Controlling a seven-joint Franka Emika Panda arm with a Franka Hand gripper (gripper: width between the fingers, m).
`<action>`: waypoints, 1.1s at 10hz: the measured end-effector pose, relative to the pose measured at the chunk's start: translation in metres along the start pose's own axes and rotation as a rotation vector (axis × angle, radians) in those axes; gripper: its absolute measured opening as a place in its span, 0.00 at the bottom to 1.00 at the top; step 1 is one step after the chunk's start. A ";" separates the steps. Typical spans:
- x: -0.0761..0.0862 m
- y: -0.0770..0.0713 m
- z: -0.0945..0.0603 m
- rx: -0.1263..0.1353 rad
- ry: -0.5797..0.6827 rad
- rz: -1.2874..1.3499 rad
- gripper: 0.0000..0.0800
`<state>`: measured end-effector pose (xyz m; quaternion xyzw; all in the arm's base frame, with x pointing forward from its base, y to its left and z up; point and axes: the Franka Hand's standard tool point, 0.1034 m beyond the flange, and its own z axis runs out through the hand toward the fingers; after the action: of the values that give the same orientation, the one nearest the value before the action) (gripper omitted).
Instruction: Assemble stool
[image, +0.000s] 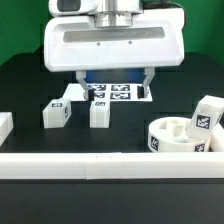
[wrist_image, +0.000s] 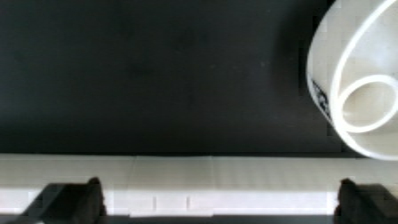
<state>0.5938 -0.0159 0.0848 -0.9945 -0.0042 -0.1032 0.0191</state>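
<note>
The stool's round white seat lies at the exterior view's right, sockets up, just behind the front rail. One tagged leg block leans on its right rim. Two more leg blocks stand near the middle, in front of the marker board. My gripper hangs open above the front rail, holding nothing. In the wrist view the seat curves in at one side with one socket showing, and my gripper stands open, its dark fingertips wide apart over a white rail.
A long white rail runs along the table's front edge. Another white piece sits at the exterior view's far left. The table top is black.
</note>
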 end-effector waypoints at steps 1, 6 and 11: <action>-0.012 0.001 0.003 0.002 -0.077 0.050 0.81; -0.037 0.020 0.008 -0.003 -0.429 0.113 0.81; -0.062 0.031 0.013 0.012 -0.779 0.133 0.81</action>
<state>0.5361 -0.0463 0.0580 -0.9571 0.0527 0.2835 0.0285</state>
